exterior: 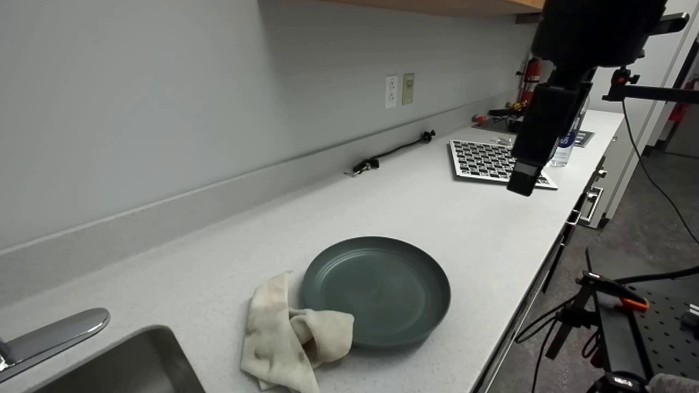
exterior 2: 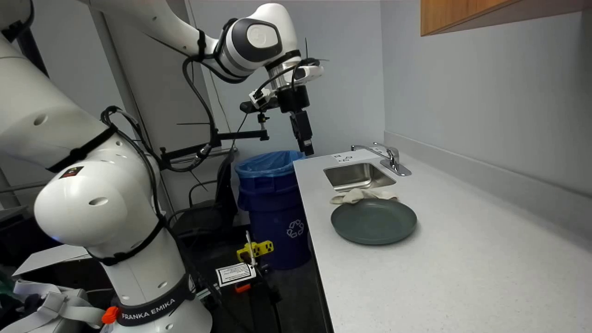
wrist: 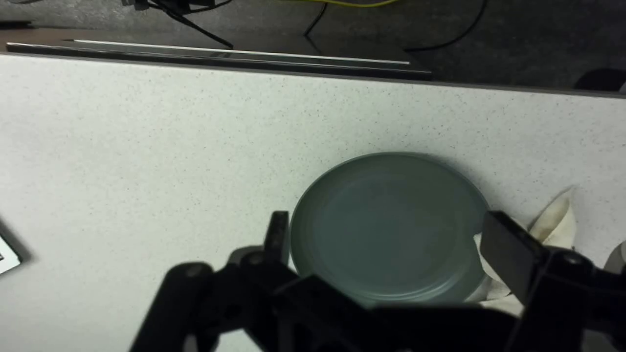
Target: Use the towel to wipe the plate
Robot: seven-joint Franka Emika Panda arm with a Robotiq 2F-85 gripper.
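The dark green round plate lies flat on the white counter; it also shows in an exterior view and in the wrist view. The cream towel lies crumpled at the plate's sink side, with one fold over the rim. In the wrist view the towel is partly hidden behind a finger. My gripper is open and empty, its fingers wide apart, held well above the counter. In both exterior views the gripper is seen from the side, apart from plate and towel.
A steel sink with a faucet lies beyond the towel. A checkered board and a bottle stand farther along the counter. A wall runs along its back. A wooden cabinet hangs above.
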